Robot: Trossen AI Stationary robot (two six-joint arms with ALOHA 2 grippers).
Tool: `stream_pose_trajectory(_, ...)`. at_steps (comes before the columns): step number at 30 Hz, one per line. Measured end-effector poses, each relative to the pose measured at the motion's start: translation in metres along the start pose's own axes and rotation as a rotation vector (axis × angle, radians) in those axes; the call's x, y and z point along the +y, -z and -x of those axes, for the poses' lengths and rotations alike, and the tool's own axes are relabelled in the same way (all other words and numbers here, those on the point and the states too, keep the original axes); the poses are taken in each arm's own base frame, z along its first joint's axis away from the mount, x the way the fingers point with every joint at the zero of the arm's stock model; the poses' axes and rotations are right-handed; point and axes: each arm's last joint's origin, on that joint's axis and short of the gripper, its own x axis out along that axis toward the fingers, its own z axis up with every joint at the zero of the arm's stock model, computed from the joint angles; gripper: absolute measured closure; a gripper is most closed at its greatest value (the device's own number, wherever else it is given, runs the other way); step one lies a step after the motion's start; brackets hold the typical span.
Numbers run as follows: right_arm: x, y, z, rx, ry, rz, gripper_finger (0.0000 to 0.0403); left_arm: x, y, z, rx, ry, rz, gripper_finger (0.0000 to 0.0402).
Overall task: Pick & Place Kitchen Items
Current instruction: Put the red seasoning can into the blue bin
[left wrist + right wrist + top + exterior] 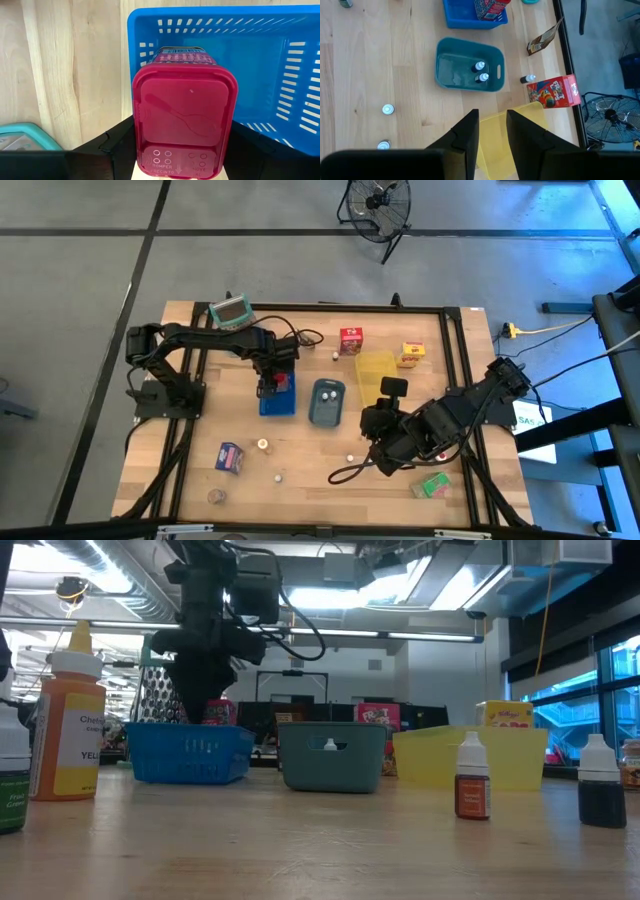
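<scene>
Low view, bottle label reading "YEL"

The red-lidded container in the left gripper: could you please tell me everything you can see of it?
The red-lidded container is a boxy tub with a glossy magenta plastic lid embossed with a spoon outline, and a printed body. The left gripper clamps its sides and holds it over the blue tray, lid facing the wrist camera.

Grey floor, black fan
</scene>
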Motion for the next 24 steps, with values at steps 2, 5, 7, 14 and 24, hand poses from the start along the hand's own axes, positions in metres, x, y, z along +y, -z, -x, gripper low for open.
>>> stream_pose_trajectory(2,0.0,0.0,0.0,0.0,0.0,0.0,0.0302,0.0,0.0,0.0,0.0,0.0,0.0,0.0165)
stream_pose_trajectory(5,0.0,0.0,0.0,0.0,0.0,0.0,0.0302,0.0,0.0,0.0,0.0,-0.001,0.0,0.0158)
stream_pose_trajectory(7,0.0,0.0,0.0,0.0,0.0,0.0,0.0302,0.0,0.0,0.0,0.0,-0.001,0.0,0.0156)
stream_pose_trajectory(14,0.0,0.0,0.0,0.0,0.0,0.0,0.0302,0.0001,-0.0001,0.0,-0.001,-0.002,0.001,0.0155)
stream_pose_trajectory(24,0.0,0.0,0.0,0.0,0.0,0.0,0.0302,0.0001,-0.0002,0.0,-0.001,-0.003,0.001,0.0155)
